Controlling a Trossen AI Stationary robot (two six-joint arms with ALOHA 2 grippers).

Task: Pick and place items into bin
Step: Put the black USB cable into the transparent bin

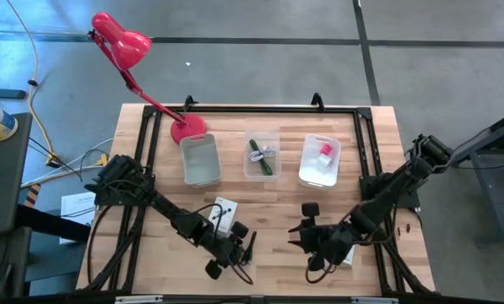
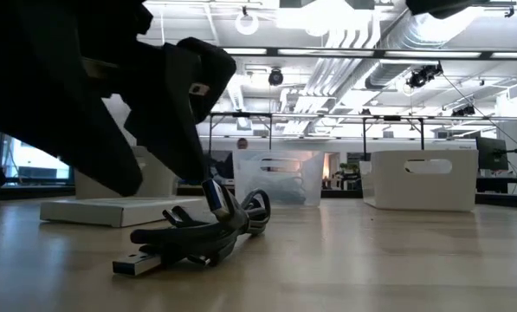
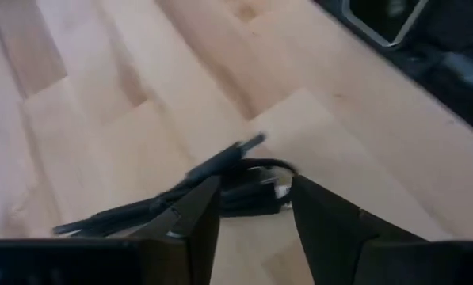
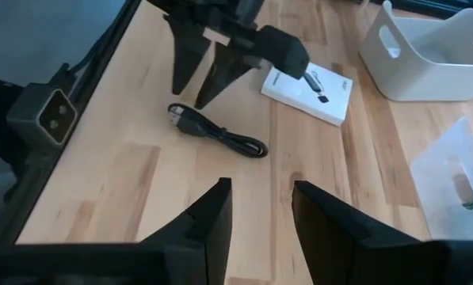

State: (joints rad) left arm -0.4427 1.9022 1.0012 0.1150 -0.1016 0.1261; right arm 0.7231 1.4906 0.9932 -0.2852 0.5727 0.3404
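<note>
While closing astride the black cable at the tabletop's near edge, left pincer not yet clamped, grip unconfirmed. Best kept low and centred on the bundle, squeezed fully before lifting toward the bins. Right pincer parted, empty, waiting nearby. White card beside cable; print unreadable.

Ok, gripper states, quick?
Left gripper: open, fingers either side of the thin black cable, not gripping it yet.
Right gripper: open, empty.
</note>
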